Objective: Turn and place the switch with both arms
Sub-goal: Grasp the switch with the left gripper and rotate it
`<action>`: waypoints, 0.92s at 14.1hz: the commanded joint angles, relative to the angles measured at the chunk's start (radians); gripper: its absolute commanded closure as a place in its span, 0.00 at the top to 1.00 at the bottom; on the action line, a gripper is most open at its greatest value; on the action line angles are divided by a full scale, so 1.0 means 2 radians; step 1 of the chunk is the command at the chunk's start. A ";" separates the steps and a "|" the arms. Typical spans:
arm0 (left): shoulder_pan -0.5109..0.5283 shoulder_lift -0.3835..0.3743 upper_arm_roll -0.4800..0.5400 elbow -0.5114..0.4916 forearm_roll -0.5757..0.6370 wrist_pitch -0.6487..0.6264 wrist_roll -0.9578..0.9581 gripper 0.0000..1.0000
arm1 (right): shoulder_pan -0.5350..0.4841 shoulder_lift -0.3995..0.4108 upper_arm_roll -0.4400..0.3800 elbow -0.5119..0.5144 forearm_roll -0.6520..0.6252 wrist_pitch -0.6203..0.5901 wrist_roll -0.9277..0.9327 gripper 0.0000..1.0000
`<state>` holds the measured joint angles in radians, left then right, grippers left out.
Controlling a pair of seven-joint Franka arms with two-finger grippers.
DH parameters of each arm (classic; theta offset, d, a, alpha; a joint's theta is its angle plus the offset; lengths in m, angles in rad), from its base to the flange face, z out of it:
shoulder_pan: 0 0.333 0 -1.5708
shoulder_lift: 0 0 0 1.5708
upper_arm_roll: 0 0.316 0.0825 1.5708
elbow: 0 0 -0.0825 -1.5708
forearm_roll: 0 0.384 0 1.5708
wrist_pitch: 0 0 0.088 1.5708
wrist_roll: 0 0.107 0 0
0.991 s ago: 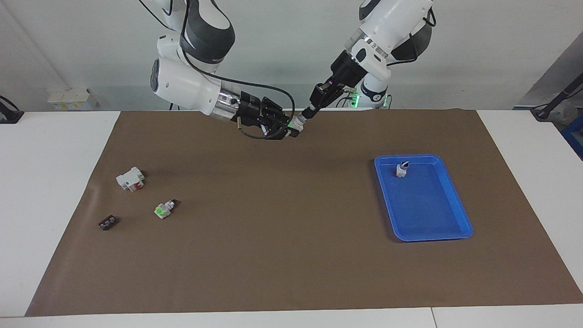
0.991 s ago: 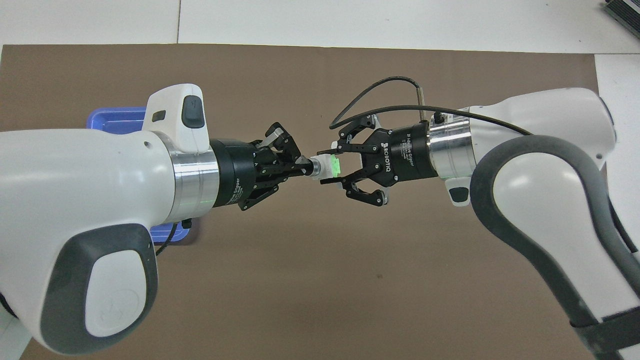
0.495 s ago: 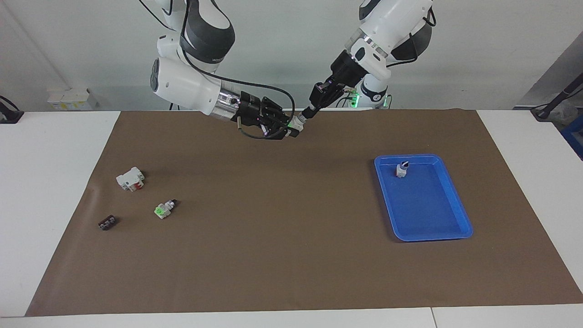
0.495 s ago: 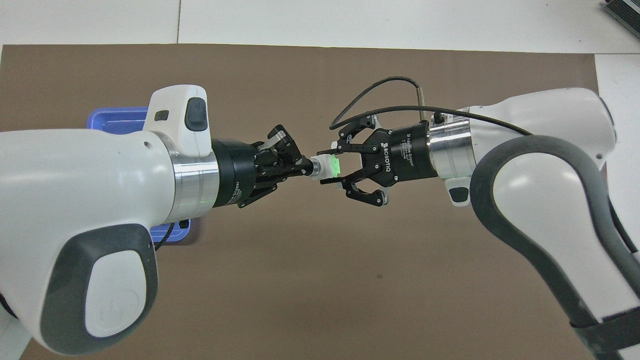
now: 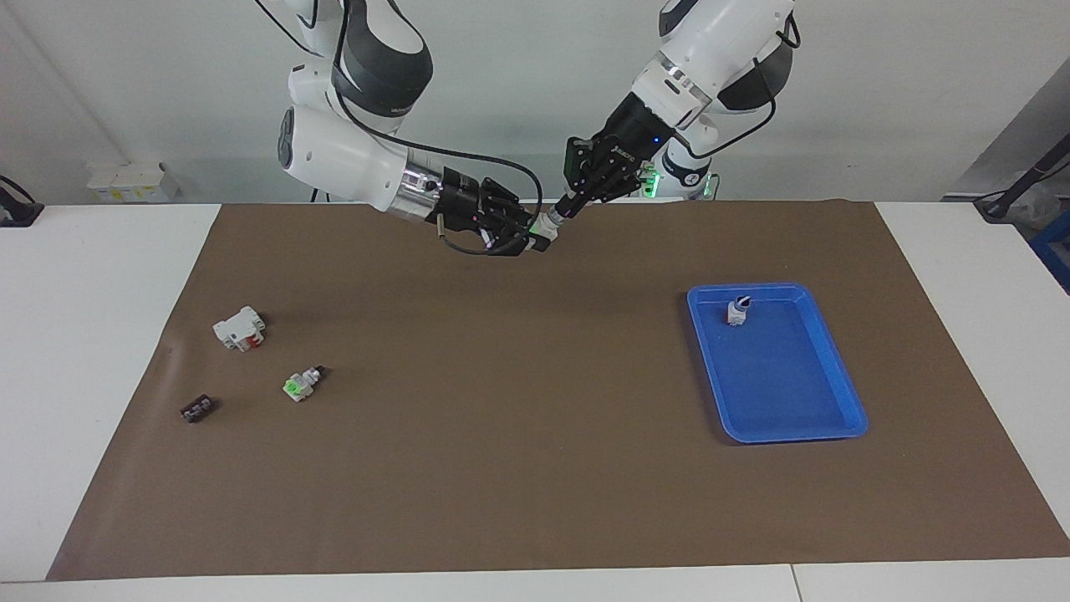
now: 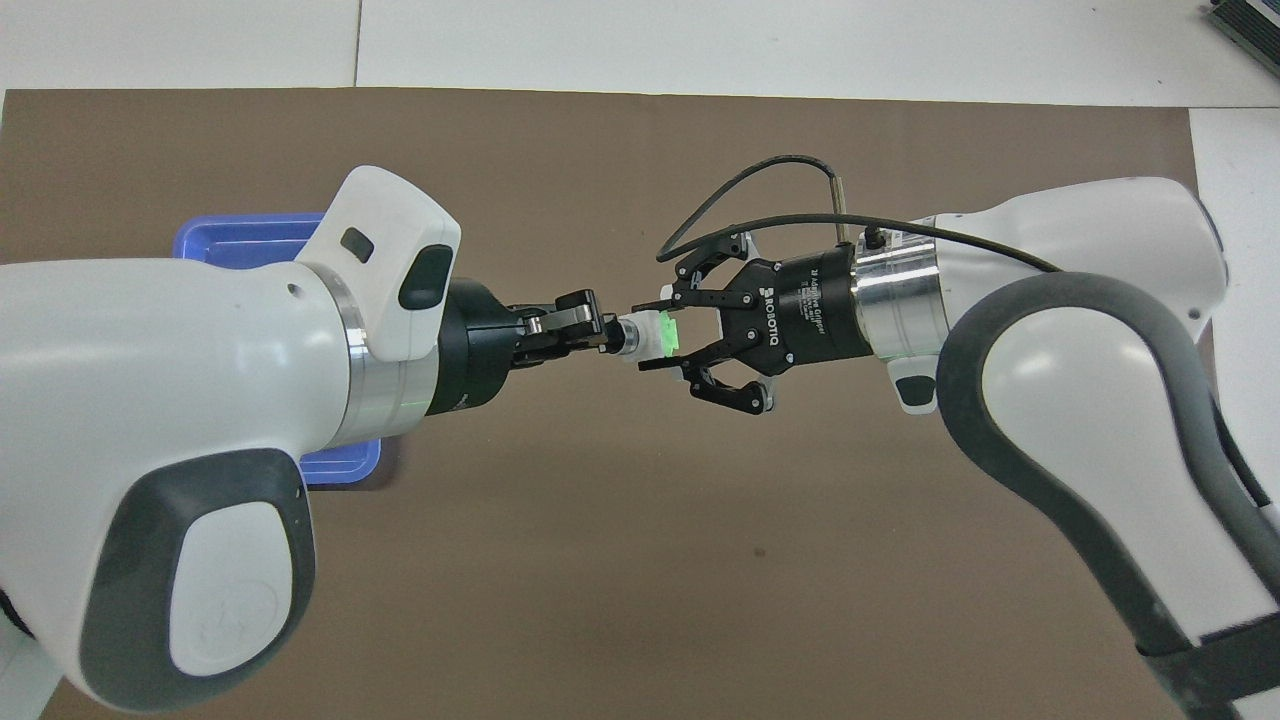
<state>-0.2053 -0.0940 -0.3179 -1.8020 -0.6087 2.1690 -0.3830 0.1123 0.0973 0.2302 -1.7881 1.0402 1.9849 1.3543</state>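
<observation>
The switch (image 5: 548, 222) has a bright green base, a white and silver middle and a black knob. It hangs in the air between both grippers, over the brown mat at the robots' end. My right gripper (image 5: 537, 237) is shut on its green base. My left gripper (image 5: 566, 207) is shut on its knob end. In the overhead view the switch (image 6: 648, 335) lies level between the left gripper (image 6: 606, 336) and the right gripper (image 6: 662, 334). The knob itself is hidden by the left fingers.
A blue tray (image 5: 786, 376) lies toward the left arm's end, with a white-based black-knob switch (image 5: 737, 310) standing in it. Toward the right arm's end lie a white and red part (image 5: 239, 328), a green-and-white switch (image 5: 301, 383) and a small black part (image 5: 197, 409).
My left wrist has rolled about its own axis while shut on the knob end. The right gripper and the switch's green base have stayed in place.
</observation>
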 commanded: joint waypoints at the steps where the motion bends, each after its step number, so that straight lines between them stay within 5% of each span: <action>1: 0.000 -0.012 0.004 -0.015 0.001 -0.003 0.085 0.00 | -0.003 -0.013 0.001 -0.011 0.008 0.008 0.004 0.00; 5: -0.001 -0.012 0.004 -0.013 0.001 -0.002 0.230 0.00 | -0.003 -0.013 0.001 -0.011 0.008 0.007 0.004 0.00; 13: -0.006 -0.013 0.002 -0.012 0.060 -0.015 0.350 0.00 | -0.004 -0.013 0.001 -0.011 0.008 0.006 0.005 0.00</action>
<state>-0.2124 -0.1001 -0.3318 -1.7996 -0.5341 2.1670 0.2358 0.1167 0.0982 0.2311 -1.7961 1.0401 1.9853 1.3543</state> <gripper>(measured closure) 0.899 0.590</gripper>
